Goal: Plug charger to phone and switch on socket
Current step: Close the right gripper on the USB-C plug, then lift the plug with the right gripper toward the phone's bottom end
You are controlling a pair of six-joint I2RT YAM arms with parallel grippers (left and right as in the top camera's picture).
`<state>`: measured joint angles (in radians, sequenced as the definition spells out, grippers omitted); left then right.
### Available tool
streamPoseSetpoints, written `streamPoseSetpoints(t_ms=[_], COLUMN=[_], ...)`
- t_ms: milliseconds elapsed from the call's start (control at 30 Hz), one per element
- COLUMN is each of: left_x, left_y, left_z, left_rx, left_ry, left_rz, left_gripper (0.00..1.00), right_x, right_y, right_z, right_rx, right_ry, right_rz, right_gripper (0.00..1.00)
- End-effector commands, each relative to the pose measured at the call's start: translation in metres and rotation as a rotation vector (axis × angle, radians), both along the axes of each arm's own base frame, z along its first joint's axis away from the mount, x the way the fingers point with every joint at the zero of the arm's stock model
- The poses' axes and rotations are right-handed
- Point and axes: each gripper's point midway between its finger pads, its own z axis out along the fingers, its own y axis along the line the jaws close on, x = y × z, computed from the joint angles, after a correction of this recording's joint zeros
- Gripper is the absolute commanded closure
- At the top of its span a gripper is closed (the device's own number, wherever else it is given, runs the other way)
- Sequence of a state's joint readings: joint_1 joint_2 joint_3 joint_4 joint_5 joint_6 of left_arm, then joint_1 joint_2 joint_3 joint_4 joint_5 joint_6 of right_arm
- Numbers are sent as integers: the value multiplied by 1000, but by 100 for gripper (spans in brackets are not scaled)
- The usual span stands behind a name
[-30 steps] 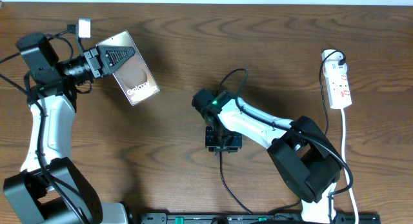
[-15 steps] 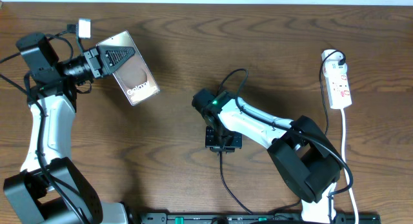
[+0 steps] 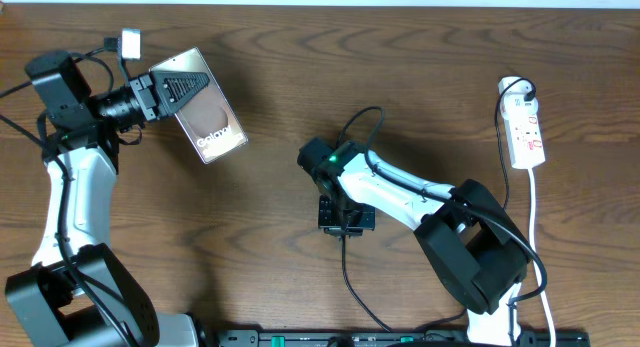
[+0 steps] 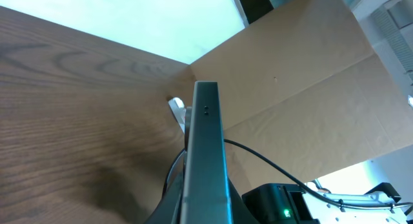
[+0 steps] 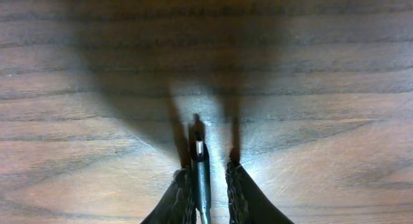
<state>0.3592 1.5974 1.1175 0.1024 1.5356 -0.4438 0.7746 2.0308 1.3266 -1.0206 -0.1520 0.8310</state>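
Observation:
My left gripper (image 3: 185,87) is shut on the phone (image 3: 215,127), a bronze-grey slab with white "Galaxy" lettering, held off the table at the back left. In the left wrist view the phone (image 4: 206,140) shows edge-on. At the table's middle my right gripper (image 3: 346,225) points down at the wood. The charger (image 3: 347,272) runs as a thin black cable from it toward the front edge. Its plug tip (image 5: 200,166) lies between the fingers (image 5: 182,198), against the left one, with a gap to the right one. The white socket (image 3: 526,132) lies at the far right.
A white cord (image 3: 535,217) runs from the socket toward the front right. A small white camera (image 3: 130,42) sits on the left arm's wrist. A black rail (image 3: 400,339) lines the front edge. A cardboard wall (image 4: 290,88) stands beyond the table.

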Motion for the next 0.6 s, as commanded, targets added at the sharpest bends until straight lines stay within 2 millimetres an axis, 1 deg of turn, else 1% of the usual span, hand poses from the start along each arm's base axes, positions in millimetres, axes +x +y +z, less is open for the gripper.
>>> streamPoseSetpoints(t_ms=[0, 33, 67, 267, 400, 433, 500, 567], left_x=[-3, -3, -3, -3, -3, -3, -3, -3], left_y=[0, 0, 0, 0, 0, 0, 0, 0], left_z=[2, 2, 2, 2, 2, 2, 2, 2], left_rx=[-6, -6, -6, -6, -6, -6, -6, -6], left_ry=[-13, -13, -13, -13, -13, -13, -13, -13], left_rz=[-16, -16, -16, -16, -16, -16, -16, -16], left_gripper=[92, 93, 93, 93, 93, 92, 93, 93], right_x=[-5, -5, -5, -6, -6, -6, -7, -9], right_y=[-2, -2, -2, -3, -3, -3, -4, 0], right_z=[-13, -13, -13, -13, -13, -13, -12, -12], right_rx=[-35, -36, -37, -40, -41, -41, -46, -27], right_ry=[18, 18, 18, 21, 20, 21, 26, 41], right_rz=[4, 2, -2, -3, -6, -7, -14, -17], right_gripper=[87, 91, 92, 94, 96, 99, 99, 99])
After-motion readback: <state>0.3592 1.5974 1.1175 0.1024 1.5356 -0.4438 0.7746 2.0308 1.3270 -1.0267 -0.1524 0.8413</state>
